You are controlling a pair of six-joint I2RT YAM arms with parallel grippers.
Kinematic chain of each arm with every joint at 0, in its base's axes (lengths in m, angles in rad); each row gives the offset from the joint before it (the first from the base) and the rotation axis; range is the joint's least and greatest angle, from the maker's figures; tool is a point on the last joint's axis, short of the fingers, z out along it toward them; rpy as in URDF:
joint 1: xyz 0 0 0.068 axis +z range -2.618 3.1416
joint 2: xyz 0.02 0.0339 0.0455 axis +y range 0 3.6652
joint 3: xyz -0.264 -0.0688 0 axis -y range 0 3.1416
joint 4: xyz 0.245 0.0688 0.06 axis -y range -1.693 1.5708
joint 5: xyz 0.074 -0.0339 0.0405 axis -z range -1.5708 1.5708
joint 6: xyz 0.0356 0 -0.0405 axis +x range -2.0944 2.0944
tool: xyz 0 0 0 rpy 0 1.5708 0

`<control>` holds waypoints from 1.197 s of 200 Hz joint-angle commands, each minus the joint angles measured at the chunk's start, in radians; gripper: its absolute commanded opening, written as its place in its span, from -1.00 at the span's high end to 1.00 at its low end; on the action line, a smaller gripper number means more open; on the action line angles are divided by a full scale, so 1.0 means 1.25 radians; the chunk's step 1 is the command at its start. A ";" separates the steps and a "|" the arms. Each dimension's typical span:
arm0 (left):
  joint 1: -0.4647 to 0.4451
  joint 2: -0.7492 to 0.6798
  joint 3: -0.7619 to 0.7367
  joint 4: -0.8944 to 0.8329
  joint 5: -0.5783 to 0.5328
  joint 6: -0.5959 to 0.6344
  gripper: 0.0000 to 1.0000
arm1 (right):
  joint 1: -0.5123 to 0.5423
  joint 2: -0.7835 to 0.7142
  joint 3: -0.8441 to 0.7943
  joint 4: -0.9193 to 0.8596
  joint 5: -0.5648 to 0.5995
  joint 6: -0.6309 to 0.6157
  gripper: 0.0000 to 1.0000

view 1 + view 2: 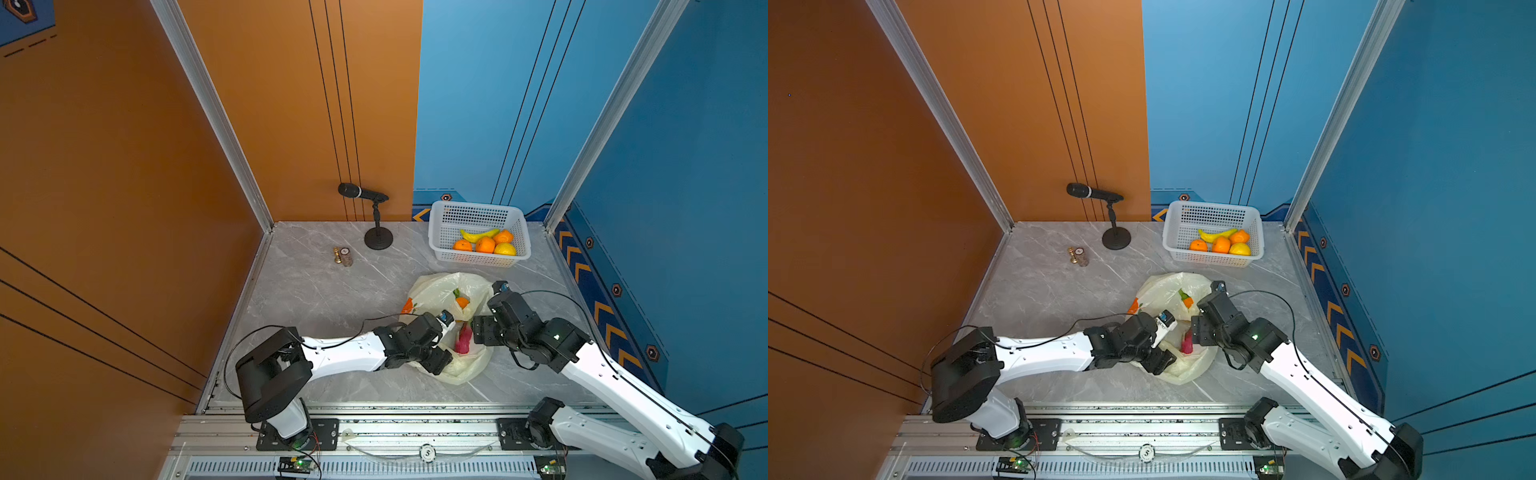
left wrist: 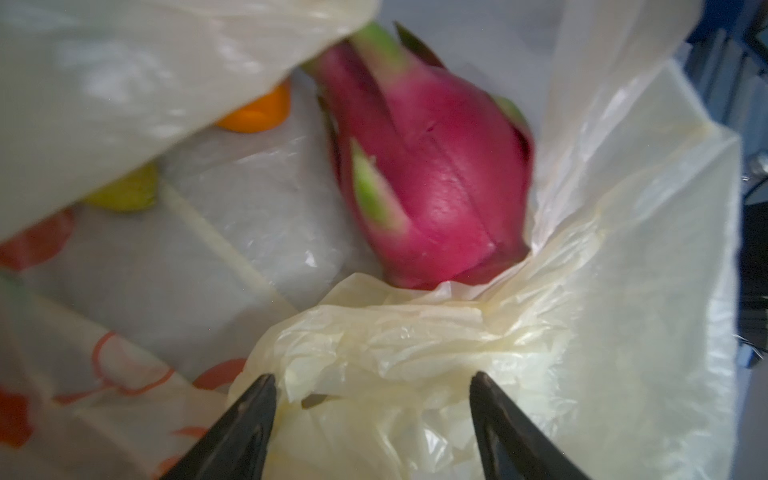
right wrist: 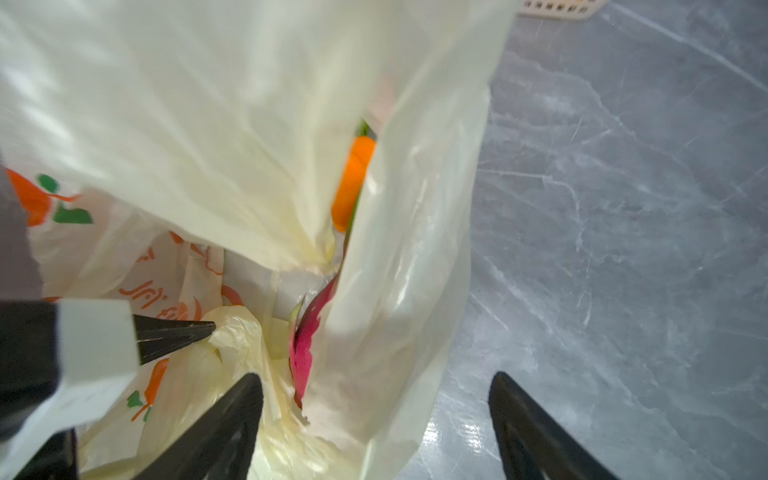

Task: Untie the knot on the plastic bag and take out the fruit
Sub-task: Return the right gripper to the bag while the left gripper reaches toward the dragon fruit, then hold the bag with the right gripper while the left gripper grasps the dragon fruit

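Dragon fruit lies in plastic bag just beyond left gripper, jaws apart

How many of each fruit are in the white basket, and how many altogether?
Oranges: 3
Lemon: 1
Banana: 1
Total: 5

Both top views are brightly and evenly lit, shadows are kept soft, and straight lines stay straight toward the edges. Beyond the left fingers the plastic bag is washed out and the dragon fruit is blurred. Between the right fingers glare is caught on the worktop.
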 commanded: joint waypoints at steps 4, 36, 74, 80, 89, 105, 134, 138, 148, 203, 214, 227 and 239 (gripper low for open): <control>-0.015 0.009 -0.011 0.058 0.041 0.020 -0.53 | 0.006 0.020 -0.049 -0.028 0.034 0.071 -0.58; -0.013 -0.025 -0.019 0.087 -0.017 0.034 -0.63 | 0.006 0.023 -0.101 -0.049 0.092 0.119 -0.27; 0.005 -0.003 0.048 0.078 -0.082 -0.030 -0.65 | -0.010 0.006 -0.160 -0.007 0.099 0.144 0.29; 0.007 0.008 0.062 0.073 -0.098 -0.051 -0.65 | -0.015 0.005 -0.165 0.007 0.085 0.143 0.33; 0.011 0.027 0.085 0.067 -0.107 -0.083 -0.65 | -0.023 0.005 -0.174 0.030 0.058 0.141 0.35; 0.016 0.063 0.120 0.077 -0.095 -0.115 -0.65 | -0.035 -0.002 -0.189 0.073 0.002 0.141 0.39; 0.022 0.108 0.151 0.079 -0.067 -0.130 -0.80 | -0.048 -0.027 -0.223 0.163 -0.097 0.145 0.45; 0.024 0.112 0.153 0.079 -0.065 -0.135 -0.83 | -0.049 -0.029 -0.228 0.171 -0.106 0.148 0.45; 0.032 0.120 0.156 0.072 -0.066 -0.154 -0.86 | -0.052 -0.030 -0.236 0.184 -0.121 0.153 0.46; 0.071 0.200 0.227 -0.016 0.032 -0.162 -0.96 | -0.059 -0.027 -0.253 0.248 -0.181 0.153 0.47; 0.073 0.211 0.232 -0.033 0.052 -0.168 -0.95 | -0.060 -0.028 -0.252 0.244 -0.175 0.151 0.47; 0.074 0.214 0.226 -0.046 0.064 -0.176 -0.95 | -0.060 -0.032 -0.248 0.233 -0.159 0.149 0.47; 0.076 0.214 0.224 -0.074 0.071 -0.170 -0.95 | -0.060 -0.035 -0.246 0.225 -0.142 0.147 0.47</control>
